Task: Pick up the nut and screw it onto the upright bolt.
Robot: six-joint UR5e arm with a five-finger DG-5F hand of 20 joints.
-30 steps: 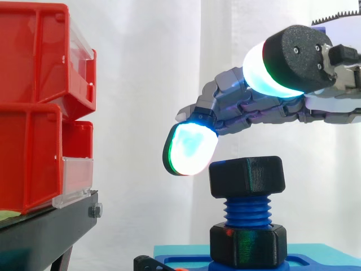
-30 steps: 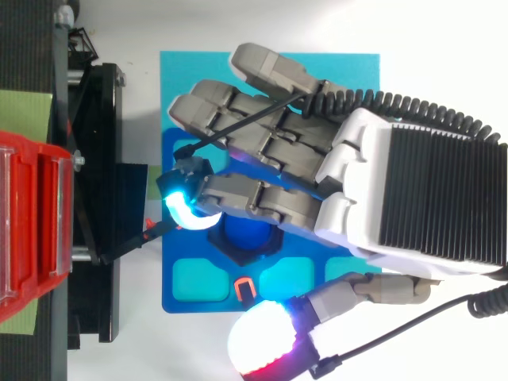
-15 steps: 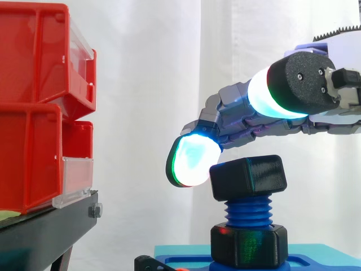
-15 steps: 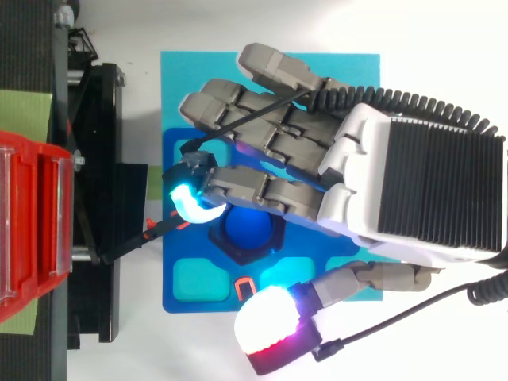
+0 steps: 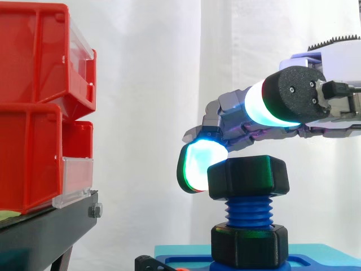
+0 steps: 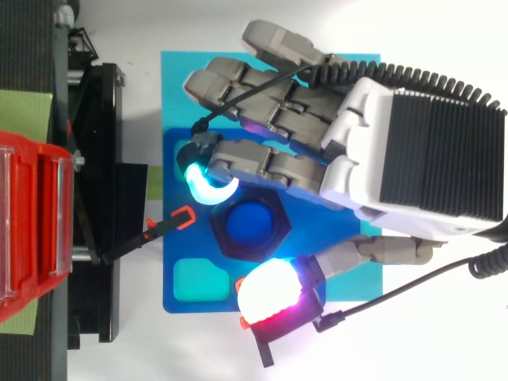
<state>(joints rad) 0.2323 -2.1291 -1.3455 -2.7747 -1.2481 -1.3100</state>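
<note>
A blue upright bolt stands in a blue base plate. A black hex nut sits level on the bolt's top, and a second black nut sits at its foot. From above, the top nut rings the bolt's blue end. My hand hovers over it with its fingers gently bent. One glowing fingertip rests against the nut's left side. The thumb pad stands higher than the nut, on the near side. Nothing is pinched.
Red bins are stacked on a black stand at the left. A black clip with an orange tip reaches from the stand to the base plate. A cyan mat lies under the plate.
The hand has dropped and moved toward the far side. Its fingertip came down onto the nut's left side, and the thumb swung in closer. The nut, tilted a moment ago, now sits level.
</note>
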